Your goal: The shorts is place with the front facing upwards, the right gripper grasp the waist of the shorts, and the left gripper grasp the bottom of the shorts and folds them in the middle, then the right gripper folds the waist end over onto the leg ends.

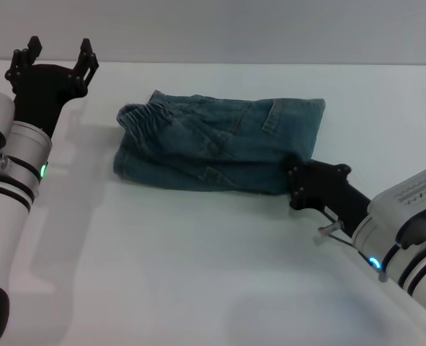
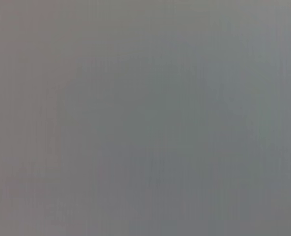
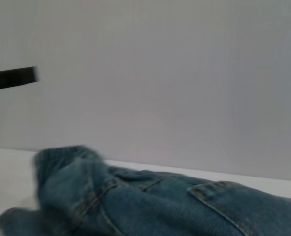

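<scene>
The blue-green denim shorts (image 1: 220,144) lie folded into a compact rectangle at the middle back of the white table. The gathered waist of the shorts (image 1: 137,115) lies on top at the left end, and a straight hem edge (image 1: 126,169) shows beneath it. The right end is a smooth fold. My right gripper (image 1: 293,169) rests low at the front right corner of the bundle, touching the denim. My left gripper (image 1: 58,61) hangs open and empty, raised at the far left, away from the cloth. Up close, the right wrist view shows the shorts (image 3: 160,206). Plain grey fills the left wrist view.
The white table (image 1: 198,259) stretches in front of and around the shorts, ending at a pale wall behind. A dark bar (image 3: 12,78) juts in at one edge of the right wrist view.
</scene>
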